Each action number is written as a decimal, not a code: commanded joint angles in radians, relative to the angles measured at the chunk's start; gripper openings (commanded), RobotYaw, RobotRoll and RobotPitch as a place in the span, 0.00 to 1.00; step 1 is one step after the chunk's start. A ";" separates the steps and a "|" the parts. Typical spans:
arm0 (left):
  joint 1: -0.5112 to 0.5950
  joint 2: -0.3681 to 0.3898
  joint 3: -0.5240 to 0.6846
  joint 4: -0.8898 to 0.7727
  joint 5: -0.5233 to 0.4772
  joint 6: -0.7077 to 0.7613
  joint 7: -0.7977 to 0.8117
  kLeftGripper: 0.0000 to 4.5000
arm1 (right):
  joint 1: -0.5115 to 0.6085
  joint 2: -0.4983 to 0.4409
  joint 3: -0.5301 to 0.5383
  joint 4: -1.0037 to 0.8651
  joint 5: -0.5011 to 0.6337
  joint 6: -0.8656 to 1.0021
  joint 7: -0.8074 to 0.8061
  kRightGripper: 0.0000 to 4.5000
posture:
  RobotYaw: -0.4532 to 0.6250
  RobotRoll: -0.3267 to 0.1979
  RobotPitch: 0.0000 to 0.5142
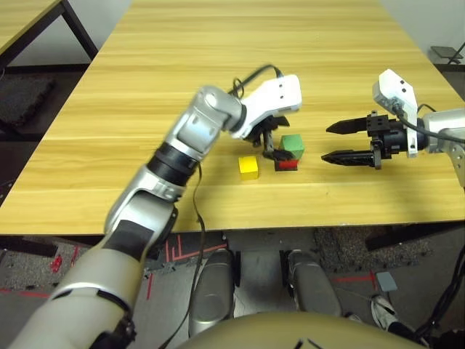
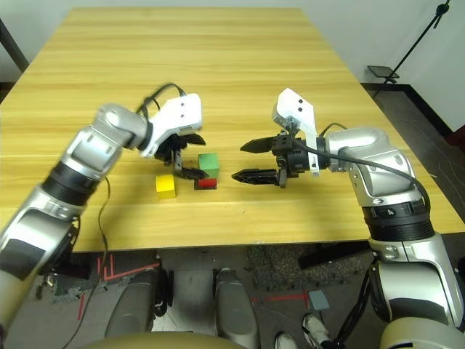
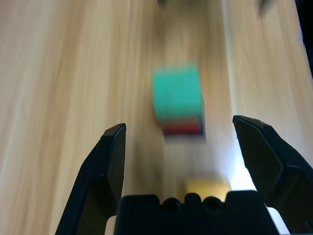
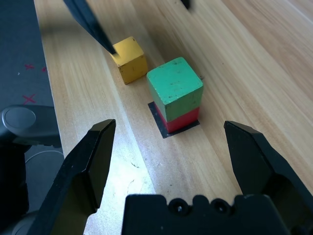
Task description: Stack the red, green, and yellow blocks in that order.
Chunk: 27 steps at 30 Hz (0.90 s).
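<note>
Pale wood forms the surface (image 1: 218, 58), seen from above. Near its middle, the green block (image 1: 292, 145) sits atop the red block (image 1: 287, 166), which rests on a black patch (image 4: 166, 133). The yellow block (image 1: 248, 168) stands just beside them, toward the frame's left. The left claw (image 3: 179, 147), center frame, is spread close by the stack, empty; the right claw (image 4: 170, 147), at center right, is spread, empty.
</note>
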 commanded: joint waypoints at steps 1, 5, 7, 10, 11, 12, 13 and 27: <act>0.083 0.077 -0.024 -0.082 -0.027 0.037 -0.019 0.99 | -0.024 0.002 0.006 0.011 0.008 -0.004 0.006 1.00 | 0.59 0.38 0.16; 0.145 0.109 -0.037 -0.086 -0.025 0.018 0.005 0.99 | -0.043 0.007 0.016 0.027 0.005 -0.009 0.011 1.00 | 0.59 0.36 0.15; 0.166 0.087 -0.038 -0.044 -0.015 -0.024 0.042 0.99 | -0.055 0.008 0.021 0.036 0.003 -0.012 0.016 1.00 | 0.59 0.35 0.15; 0.177 0.058 -0.044 0.010 0.000 -0.072 0.083 0.99 | -0.062 0.010 0.025 0.040 0.002 -0.012 0.019 1.00 | 0.59 0.34 0.15; 0.179 0.048 -0.045 0.024 0.000 -0.081 0.092 0.99 | -0.063 0.010 0.025 0.040 0.002 -0.012 0.019 1.00 | 0.59 0.34 0.15; 0.180 0.035 -0.047 0.041 0.000 -0.094 0.101 0.99 | -0.062 0.009 0.026 0.038 0.003 -0.009 0.018 1.00 | 0.59 0.34 0.15; 0.181 0.027 -0.050 0.054 0.002 -0.106 0.106 0.99 | -0.061 0.009 0.025 0.035 0.004 -0.007 0.017 1.00 | 0.59 0.34 0.15; 0.089 -0.004 -0.052 0.035 -0.017 0.061 0.105 0.49 | -0.020 -0.004 0.001 -0.013 0.024 0.020 -0.015 1.00 | 0.56 0.36 0.16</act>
